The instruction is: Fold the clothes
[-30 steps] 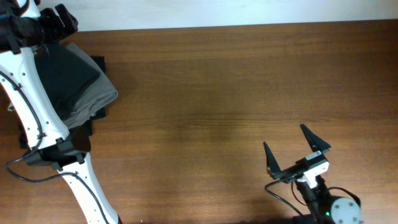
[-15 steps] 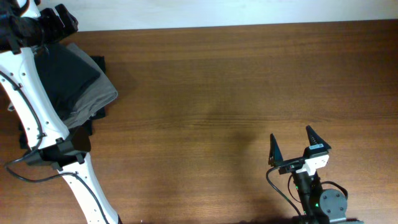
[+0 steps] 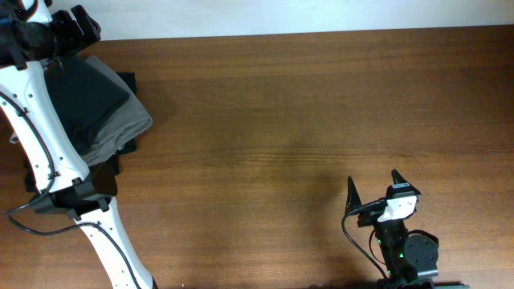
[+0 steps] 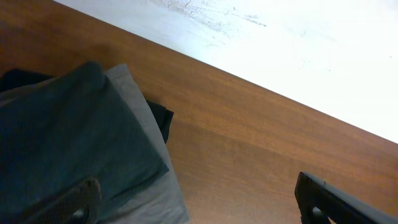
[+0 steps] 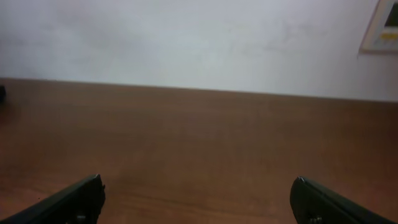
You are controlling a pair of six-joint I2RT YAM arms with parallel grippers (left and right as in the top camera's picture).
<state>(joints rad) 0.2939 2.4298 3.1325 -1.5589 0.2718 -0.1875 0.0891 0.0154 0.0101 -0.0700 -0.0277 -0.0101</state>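
T-shirt: dark charcoal T-shirt (image 3: 84,92) is lying folded at the far left of the table (image 3: 281,104), topping a pile. No lettering is showing.
Pile: the T-shirt is resting on grey trousers (image 3: 132,126), which are sticking out on its right and near sides. A black garment (image 3: 128,82) is peeking out beneath both.
Left gripper: left gripper (image 4: 198,183) is hanging over the far side of the pile, jaws standing wide, gripping nothing. One finger (image 4: 74,199) is overlapping the T-shirt in the wrist view; can't tell if it is touching.
Left arm: white left arm (image 3: 48,152) is stretching from the near left edge across the pile toward the far corner.
Right gripper: right gripper (image 3: 373,181) is sitting at the near right, well apart from the pile, jaws spread wide and empty, pointing toward the far side.
Right wrist view: showing tabletop and a pale wall (image 5: 186,37) beyond the far edge.
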